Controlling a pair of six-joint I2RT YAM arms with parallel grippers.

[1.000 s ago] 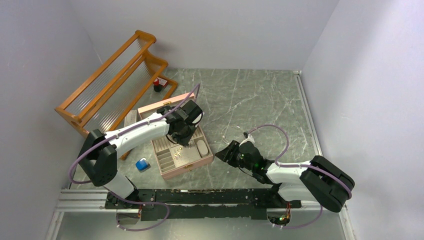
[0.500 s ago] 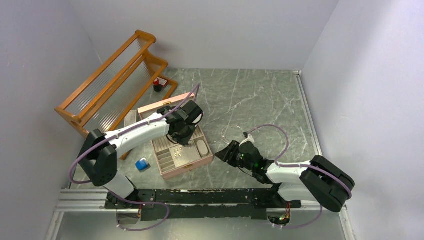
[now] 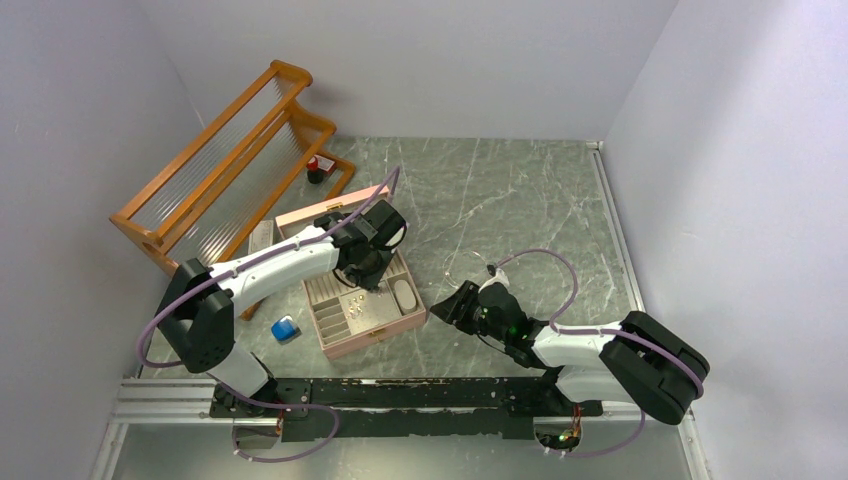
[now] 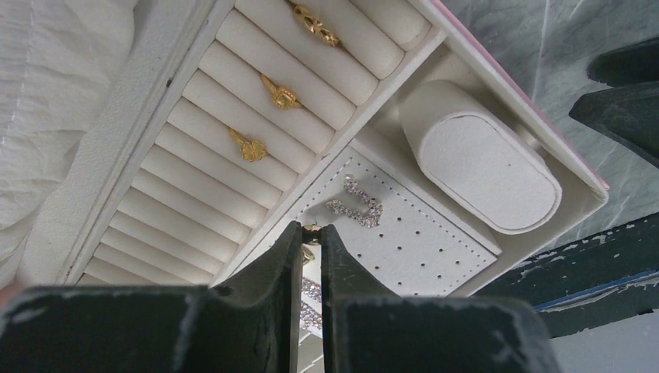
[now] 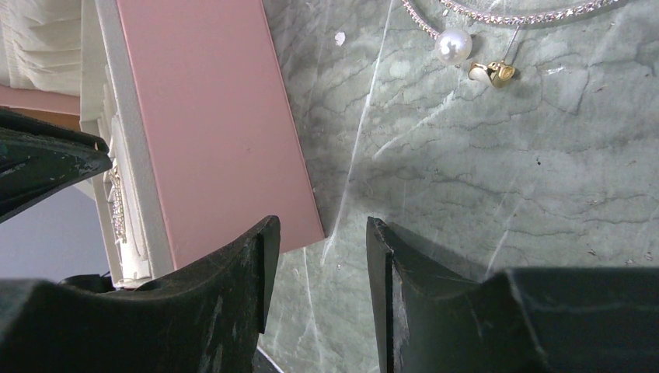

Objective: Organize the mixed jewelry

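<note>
Left jaws are nearly closed, pinching a tiny gold piece (image 4: 311, 231) at their tips, just above the perforated earring panel (image 4: 423, 245) inside the pink box (image 3: 380, 333). Sparkling silver earrings (image 4: 355, 207) sit on that panel, and three gold rings (image 4: 250, 148) rest in the ring rolls (image 4: 194, 179) beside it. I judge this to be the placing step: next I must lower gently and seat the piece. My right jaws stand apart, holding nothing, low over the bench (image 5: 482, 179) beside the box. A pearl (image 5: 453, 47), a small gold bit (image 5: 492, 72) and a sparkling strand (image 5: 528, 14) lie loose ahead, unsorted.
</note>
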